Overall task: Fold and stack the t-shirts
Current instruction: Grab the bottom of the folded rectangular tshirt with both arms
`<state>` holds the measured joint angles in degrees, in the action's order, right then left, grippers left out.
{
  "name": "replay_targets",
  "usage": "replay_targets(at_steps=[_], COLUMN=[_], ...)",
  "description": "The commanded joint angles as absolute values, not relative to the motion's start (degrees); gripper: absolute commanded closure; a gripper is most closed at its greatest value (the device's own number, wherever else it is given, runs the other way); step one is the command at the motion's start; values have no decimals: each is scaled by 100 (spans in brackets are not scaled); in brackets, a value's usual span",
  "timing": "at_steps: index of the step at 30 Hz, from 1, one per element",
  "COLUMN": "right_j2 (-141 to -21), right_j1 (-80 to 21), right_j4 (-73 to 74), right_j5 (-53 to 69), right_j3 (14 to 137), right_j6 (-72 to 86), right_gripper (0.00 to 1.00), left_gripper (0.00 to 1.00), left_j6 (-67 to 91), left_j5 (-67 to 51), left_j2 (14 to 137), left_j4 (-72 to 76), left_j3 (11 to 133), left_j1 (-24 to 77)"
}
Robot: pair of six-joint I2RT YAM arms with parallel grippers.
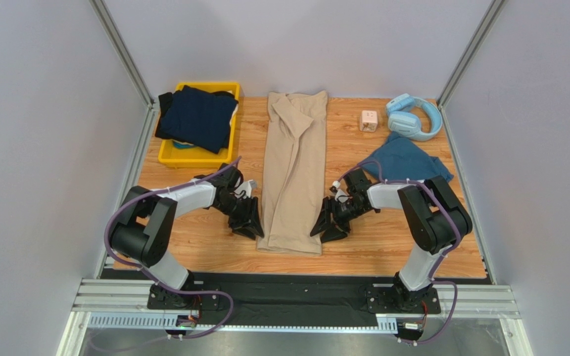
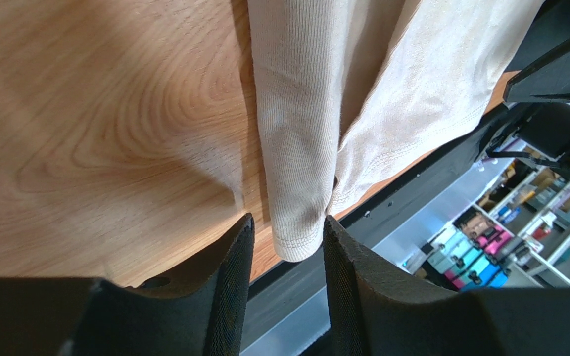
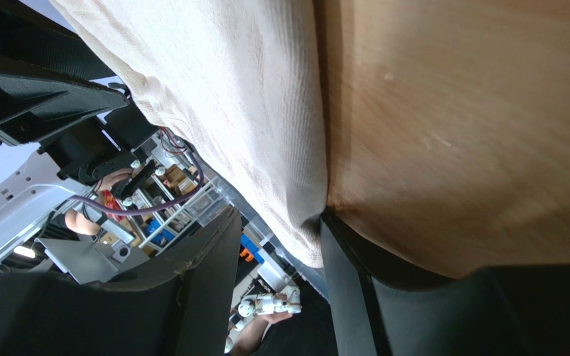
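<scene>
Left end effector [image 1: 249, 222] and right end effector [image 1: 329, 225] are held open astride opposite edges of the beige t-shirt [image 1: 293, 170].

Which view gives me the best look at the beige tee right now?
Top external: it shows the whole beige tee, folded into a long strip. The left wrist view shows only one near hem corner, close up; the right wrist view shows only a stretch of the opposite edge.
</scene>
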<state>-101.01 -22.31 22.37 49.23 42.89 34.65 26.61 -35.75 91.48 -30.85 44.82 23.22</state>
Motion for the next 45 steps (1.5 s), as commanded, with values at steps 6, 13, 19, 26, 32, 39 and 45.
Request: replay_targets(at_steps=[6, 13, 19, 26, 32, 39, 45], right_j2=[-10608, -11109, -11233, -10365, -9616, -9237, -9474], right_j1=[-2513, -2821, -3032, -3032, -3032, -3024, -2620], right_j4=[2769, 2575, 2601, 3688, 4726, 5387, 5941], right_j5=[4052, 4122, 4078, 3718, 3551, 3481, 3384], right_j3=[3832, 4034, 4192, 4526, 5149, 6115, 7205], right_j6=[3551, 3656, 3665, 3340, 3138, 3120, 2734], right_gripper=[49, 49, 81, 100, 100, 100, 100], left_gripper=[54, 55, 82, 100, 100, 100, 100], left_j6=[2575, 2584, 2566, 2400, 2206, 2197, 2040], left_j5=[-3929, -3867, -3815, -3490, -3279, -3313, -3138], left_j2=[9431, 9597, 9668, 9299, 9062, 9149, 9413], left_j4=[-2900, -2918, -3023, -3532, -4104, -4429, -4772], left_j3=[4474, 4421, 4438, 4771, 5387, 6178, 7074], left_j1=[2338, 2461, 2540, 2540, 2540, 2531, 2505])
